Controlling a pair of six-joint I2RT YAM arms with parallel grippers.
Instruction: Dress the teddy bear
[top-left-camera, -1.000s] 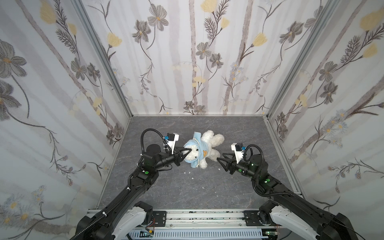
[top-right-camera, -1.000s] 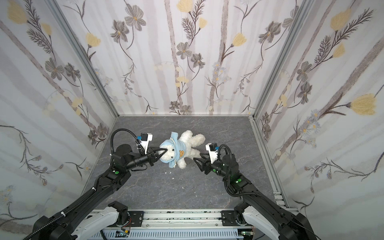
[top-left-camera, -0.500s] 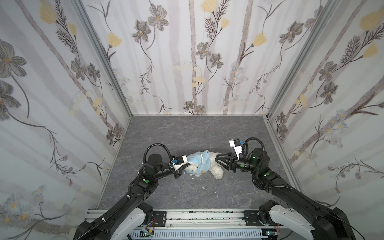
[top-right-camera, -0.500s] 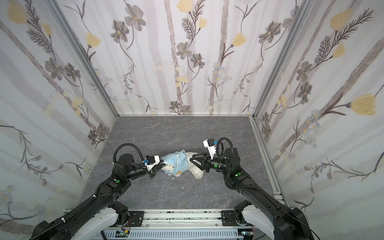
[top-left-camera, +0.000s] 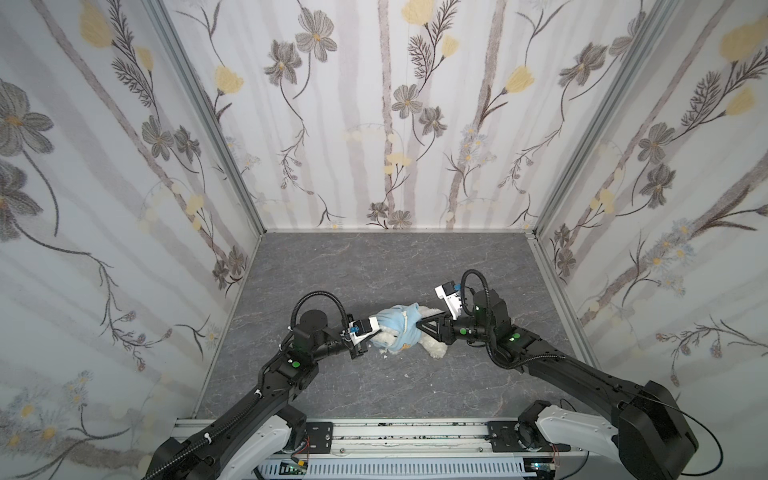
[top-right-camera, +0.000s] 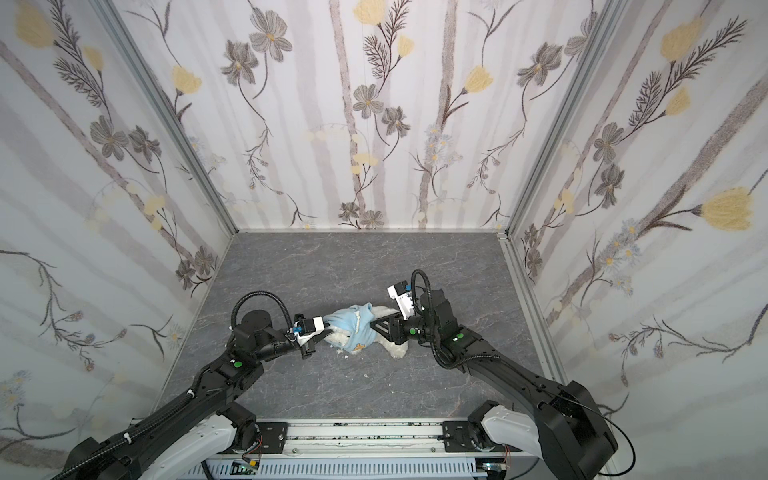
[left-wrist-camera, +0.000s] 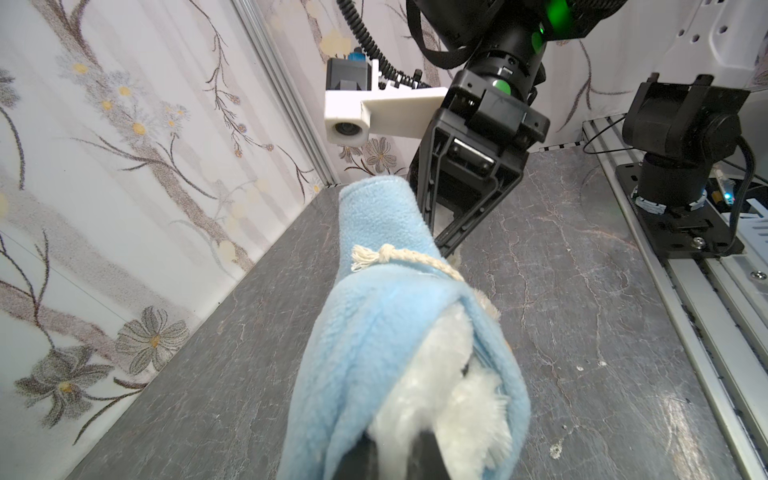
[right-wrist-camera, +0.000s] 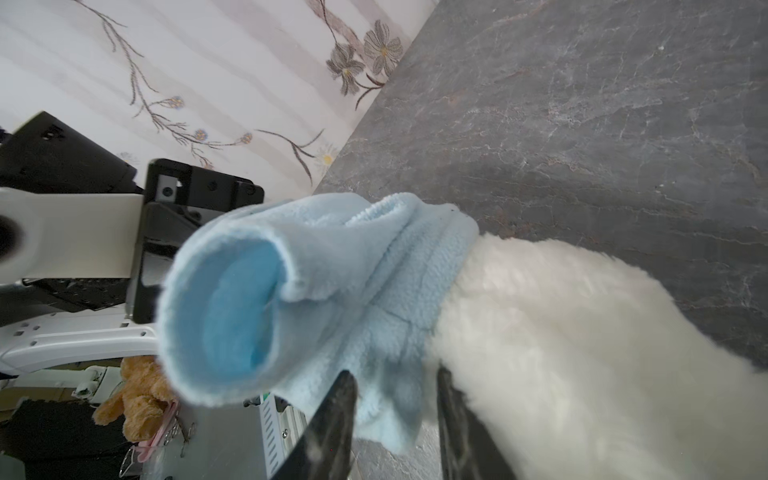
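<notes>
Left fingers (left-wrist-camera: 360, 461): pinching together on white fur at the head end of the teddy bear (top-left-camera: 434, 348), with the hood edge touching them. Left gripper (left-wrist-camera: 392, 455) is sitting high over the grey table (top-left-camera: 374, 266).

Right fingers (right-wrist-camera: 336, 419): standing apart, straddling the hem of the light-blue hoodie (right-wrist-camera: 353, 257). One is against blue fleece and one against white fur; cannot tell whether they are pressing.

Right gripper (right-wrist-camera: 395, 415) is pointing in at the leg end. Bear is held up over mid-table, nearer the front edge, between both grippers. Hoodie is covering head and torso, and the legs are showing bare.

One sleeve (right-wrist-camera: 224, 307) is gaping, with its blue inside showing. Drawstring (left-wrist-camera: 399, 255) is lying across the fleece.
</notes>
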